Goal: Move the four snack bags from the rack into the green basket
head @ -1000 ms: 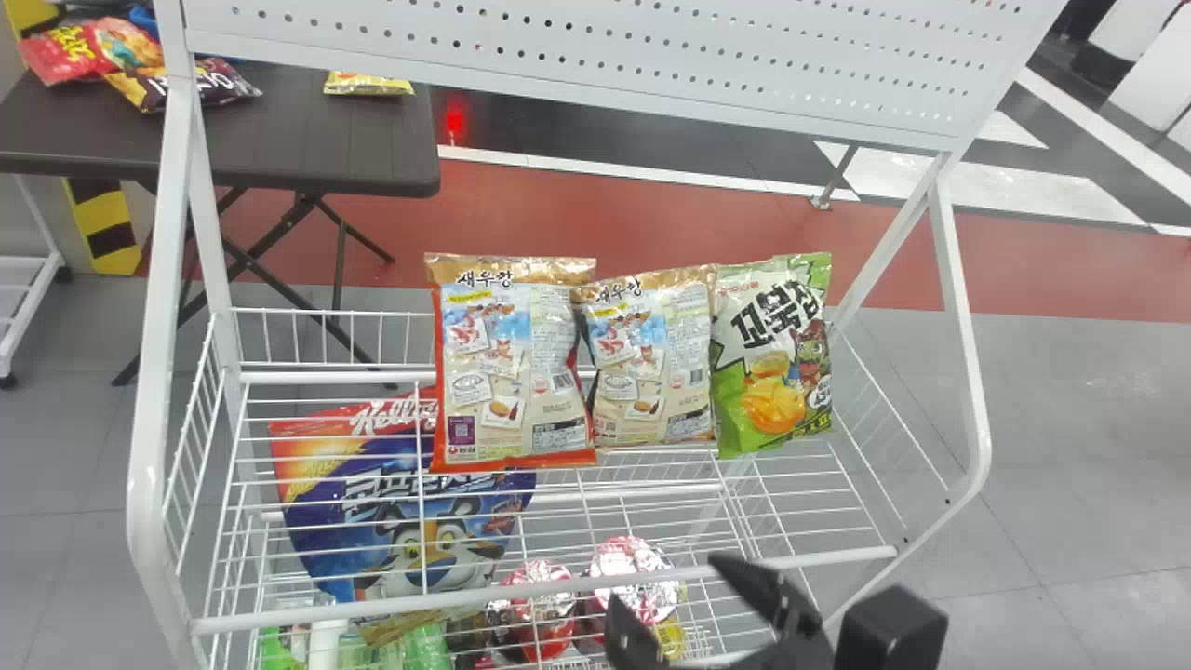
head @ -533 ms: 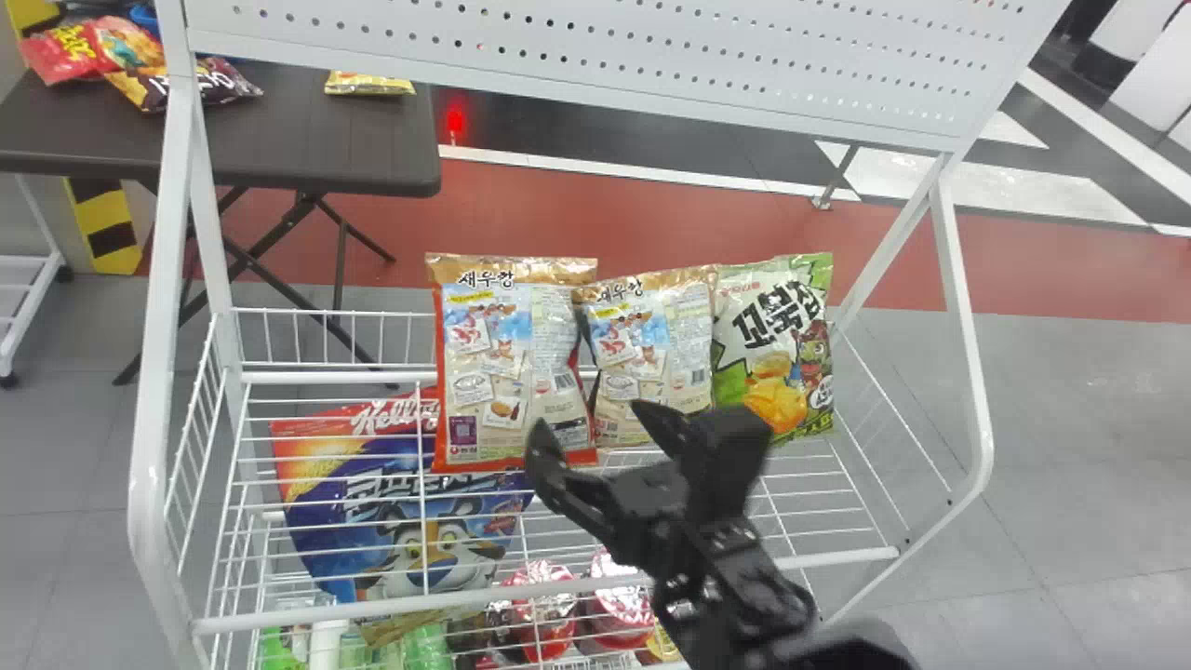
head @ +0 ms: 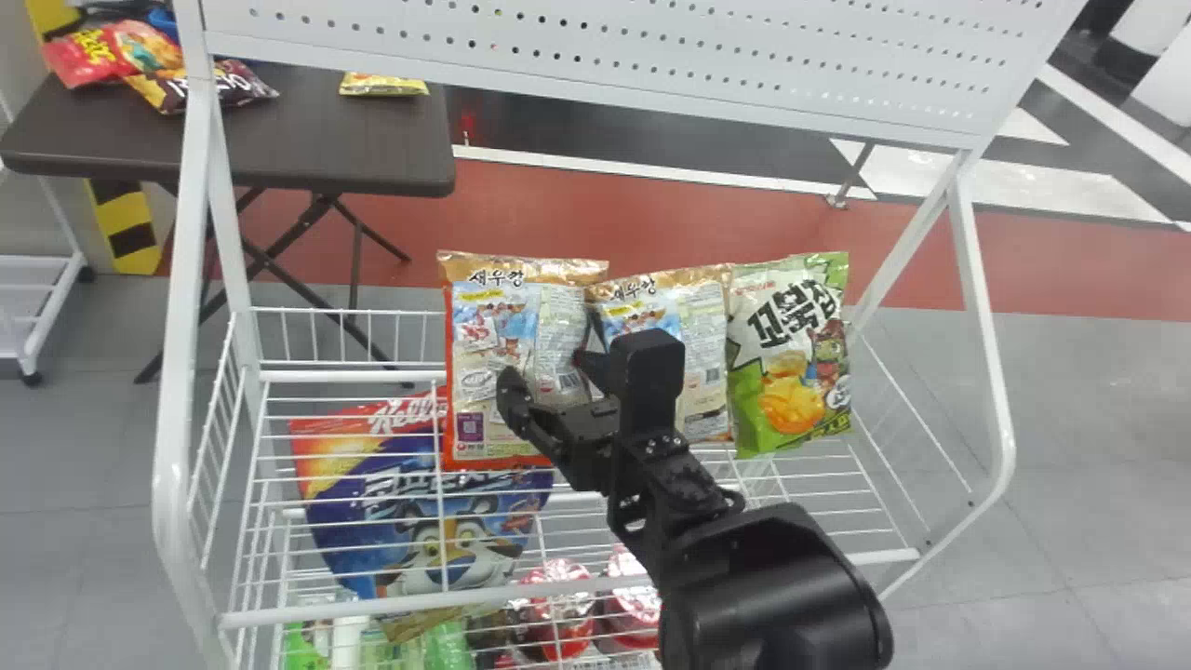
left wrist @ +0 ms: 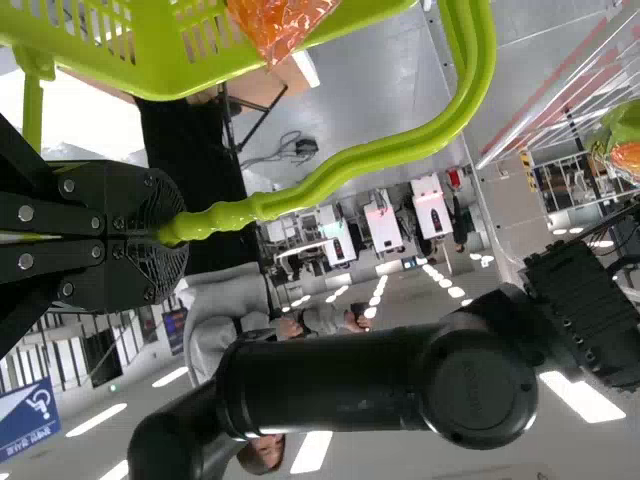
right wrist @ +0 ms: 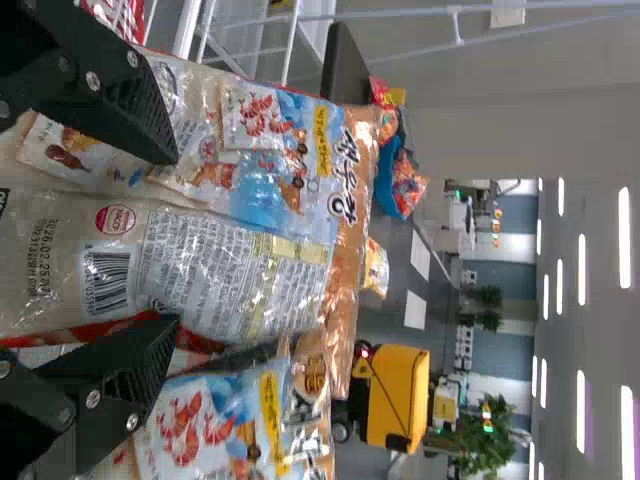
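Evidently the leftmost snack bag (head: 475, 372) was the one to be taken. It was propped upright toward the back edge of the rack (head: 372, 608), its long axis running from bottom to top, its right side overlapped closely with the middle bag (head: 707, 372); beyond that, on the right, the green bag (head: 786, 372) was seen.

Just before the leftmost bag's face, over its lower right part, the right gripper (head: 547, 369) was placed, with its fingers spread wide and nothing held between them. They were pointed nearly level, forward at the bag's face, so that its width was set across the opening. In the right wrist view one finger was found over the printed face, the other by the red edge next to the middle bag; a neighbour's edge might be pinched too, and a small shift to the left was judged useful before closing.

Farther off, the green basket (left wrist: 180, 60) was held by its handle (left wrist: 400, 150) in the closed left gripper (left wrist: 170, 228), with an orange packet (left wrist: 280, 20) carried in it.
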You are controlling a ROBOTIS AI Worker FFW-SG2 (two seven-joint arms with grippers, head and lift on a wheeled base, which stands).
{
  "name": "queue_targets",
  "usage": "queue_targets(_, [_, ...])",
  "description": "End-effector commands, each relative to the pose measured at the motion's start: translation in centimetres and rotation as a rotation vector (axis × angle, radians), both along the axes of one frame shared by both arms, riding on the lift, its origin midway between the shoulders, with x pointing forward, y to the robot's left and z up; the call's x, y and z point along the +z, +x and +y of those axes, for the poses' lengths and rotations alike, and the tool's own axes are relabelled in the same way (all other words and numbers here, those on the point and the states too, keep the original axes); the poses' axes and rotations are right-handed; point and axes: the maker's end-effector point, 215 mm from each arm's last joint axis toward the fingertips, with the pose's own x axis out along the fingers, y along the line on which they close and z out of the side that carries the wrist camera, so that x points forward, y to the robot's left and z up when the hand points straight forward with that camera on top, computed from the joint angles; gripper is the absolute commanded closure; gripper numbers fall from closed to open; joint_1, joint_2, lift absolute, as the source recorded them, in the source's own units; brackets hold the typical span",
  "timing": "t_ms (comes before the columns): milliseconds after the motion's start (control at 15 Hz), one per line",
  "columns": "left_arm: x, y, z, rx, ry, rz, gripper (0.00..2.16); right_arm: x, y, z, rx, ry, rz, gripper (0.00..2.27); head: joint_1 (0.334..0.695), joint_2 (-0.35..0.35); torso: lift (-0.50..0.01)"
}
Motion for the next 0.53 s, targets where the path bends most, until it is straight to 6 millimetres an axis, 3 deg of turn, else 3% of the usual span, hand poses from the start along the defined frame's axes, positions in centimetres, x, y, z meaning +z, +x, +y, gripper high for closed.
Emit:
queue_targets(0, [0.1, 0.2, 0.1, 0.0, -0.003, -0.001, 1.93, -0.8, -0.3, 1.3, 0.043, -0.015, 0.04, 1.96, 0.695, -0.262, 0.0])
queue_targets(200, [0.1, 0.3, 0.1, 0.002, -0.004, -0.004, 1.93, -0.4, -1.3, 2.7, 0.099, -0.01, 0.037, 2.07, 0.695, -0.236, 0.0])
queue_targets(467, [0.2, 0.3, 0.1, 0.001, -0.005, -0.004, 1.93, 2.0, -4.2, 4.1, 0.144, -0.01, 0.002, 2.07, 0.695, -0.21, 0.0])
